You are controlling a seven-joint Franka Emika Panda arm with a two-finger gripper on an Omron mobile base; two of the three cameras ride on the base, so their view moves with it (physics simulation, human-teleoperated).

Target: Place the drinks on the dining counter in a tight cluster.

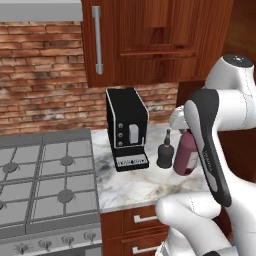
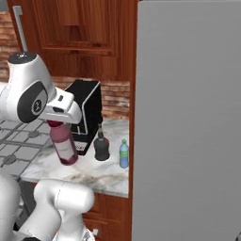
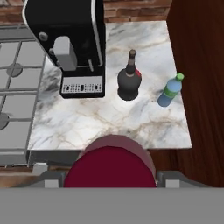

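Observation:
My gripper [image 3: 110,178] is shut on the tall maroon bottle [image 2: 63,145], holding it near the dark red cap [image 3: 111,168] over the front of the small marble worktop [image 1: 135,185]. The bottle [image 1: 186,155] leans slightly. The squat black thin-necked bottle [image 3: 129,82] stands behind it on the marble, right of the coffee machine. Farther right, near the wood wall, the small blue green-capped bottle [image 3: 169,92] stands upright. In the right base view the black bottle [image 2: 101,146] and blue bottle [image 2: 124,154] stand close together. The dining counter is out of view.
A black coffee machine [image 1: 127,127] stands at the back left of the worktop. A gas stove [image 1: 45,180] adjoins it on the left. A tall grey appliance side [image 2: 188,117] and dark wood panel close off the right. Drawers with silver handles [image 1: 145,218] sit below.

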